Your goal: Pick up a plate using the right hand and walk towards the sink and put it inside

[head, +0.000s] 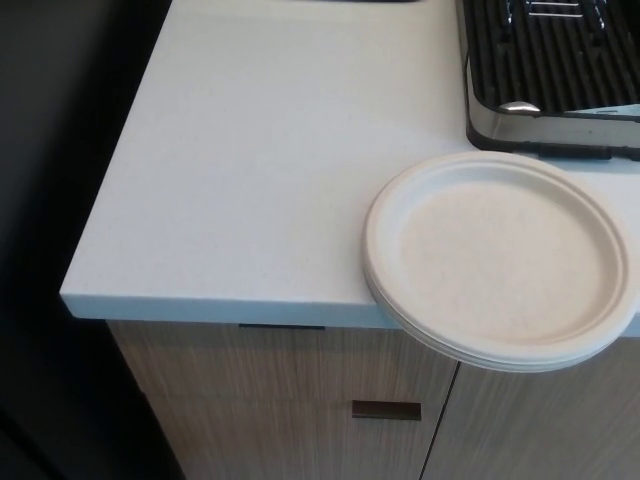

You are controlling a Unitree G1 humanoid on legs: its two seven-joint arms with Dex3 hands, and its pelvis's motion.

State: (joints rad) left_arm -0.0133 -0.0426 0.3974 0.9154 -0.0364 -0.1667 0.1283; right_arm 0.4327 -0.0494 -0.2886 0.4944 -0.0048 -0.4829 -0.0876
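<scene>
A small stack of white paper plates [502, 258] lies on the white countertop [260, 170] at the right. The stack's near rim hangs out past the counter's front edge. Neither of my hands shows anywhere in the head view. No sink is in sight.
A black dish rack with a silver rim [555, 75] stands at the back right, just behind the plates. The counter's left edge drops off to a dark area [50, 200]. Wood-grain cabinet fronts with a dark handle [386, 410] run below the counter.
</scene>
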